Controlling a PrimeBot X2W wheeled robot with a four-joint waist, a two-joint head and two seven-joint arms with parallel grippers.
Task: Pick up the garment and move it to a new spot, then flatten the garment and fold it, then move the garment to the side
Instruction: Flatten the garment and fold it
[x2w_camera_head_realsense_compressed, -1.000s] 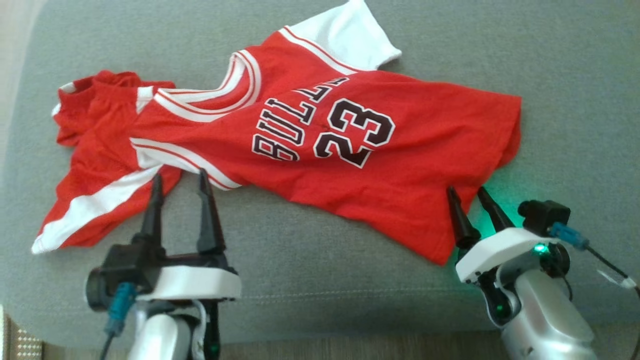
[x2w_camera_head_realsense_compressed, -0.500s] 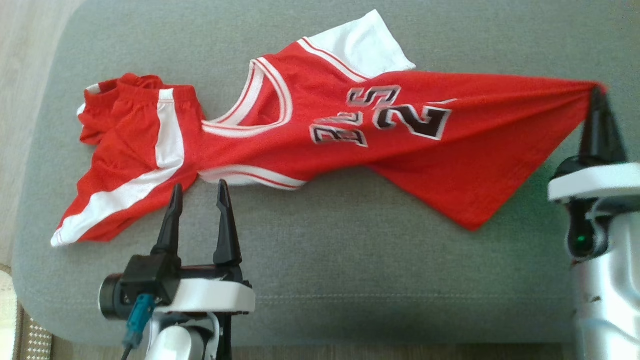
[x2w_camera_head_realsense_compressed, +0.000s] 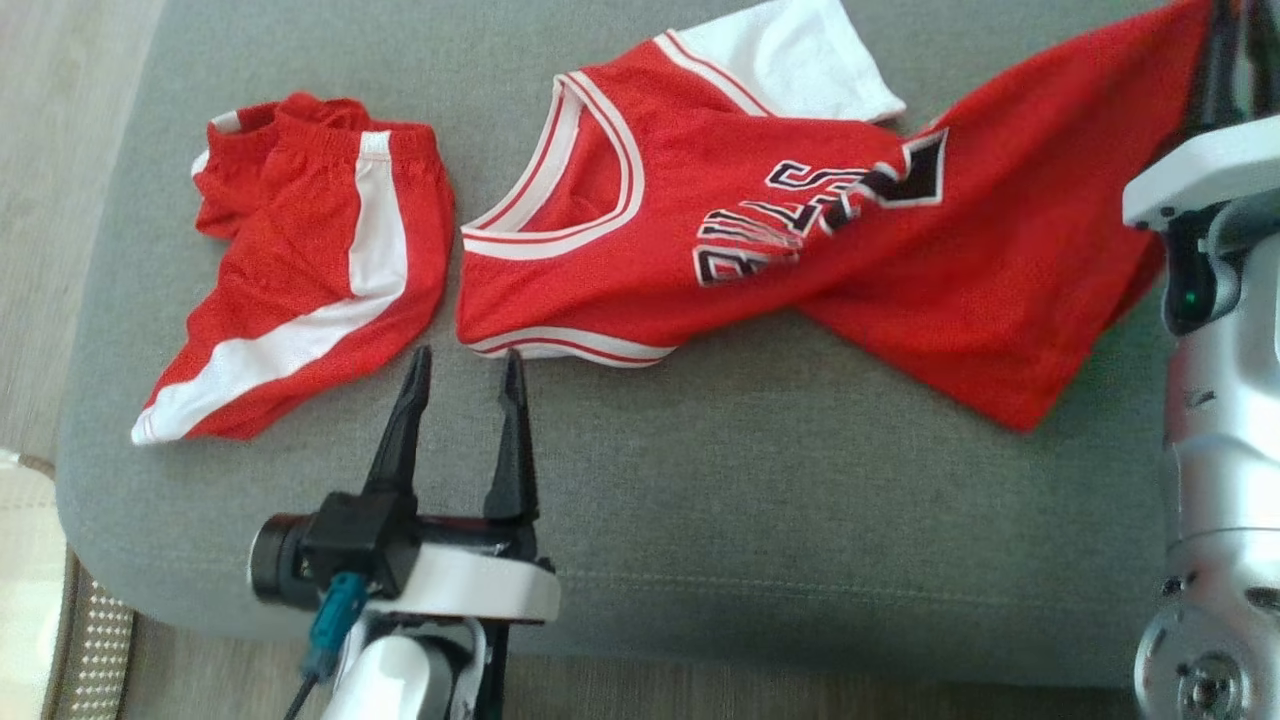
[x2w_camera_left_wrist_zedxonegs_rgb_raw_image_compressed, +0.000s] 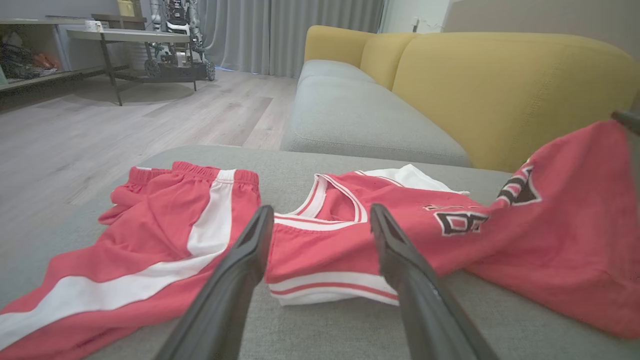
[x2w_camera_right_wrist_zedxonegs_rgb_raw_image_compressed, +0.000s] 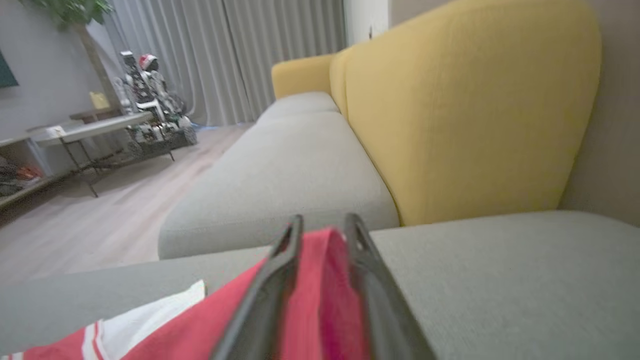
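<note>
The garment, a red jersey (x2w_camera_head_realsense_compressed: 800, 260) with white trim and black lettering, lies crumpled on the grey cushion (x2w_camera_head_realsense_compressed: 760, 500). Its hem corner is lifted at the far right. My right gripper (x2w_camera_head_realsense_compressed: 1215, 60) is half open at that corner, and the right wrist view shows red cloth (x2w_camera_right_wrist_zedxonegs_rgb_raw_image_compressed: 320, 300) in the right gripper (x2w_camera_right_wrist_zedxonegs_rgb_raw_image_compressed: 324, 230). My left gripper (x2w_camera_head_realsense_compressed: 466, 360) stands open just in front of the jersey's near armhole, touching nothing. In the left wrist view the left gripper (x2w_camera_left_wrist_zedxonegs_rgb_raw_image_compressed: 321, 210) frames the jersey (x2w_camera_left_wrist_zedxonegs_rgb_raw_image_compressed: 340, 240).
Red shorts with a white stripe (x2w_camera_head_realsense_compressed: 310, 270) lie left of the jersey, a narrow gap between them. The cushion's front edge runs near my arms. A yellow sofa back (x2w_camera_left_wrist_zedxonegs_rgb_raw_image_compressed: 500, 90) rises beyond, with wooden floor (x2w_camera_left_wrist_zedxonegs_rgb_raw_image_compressed: 125, 125) and a table (x2w_camera_left_wrist_zedxonegs_rgb_raw_image_compressed: 115, 37) far left.
My right gripper closed on the jersey's hem corner and pulled it up and to the far right. The jersey slid away from the shorts. The left gripper stayed open, and the head camera shifted.
</note>
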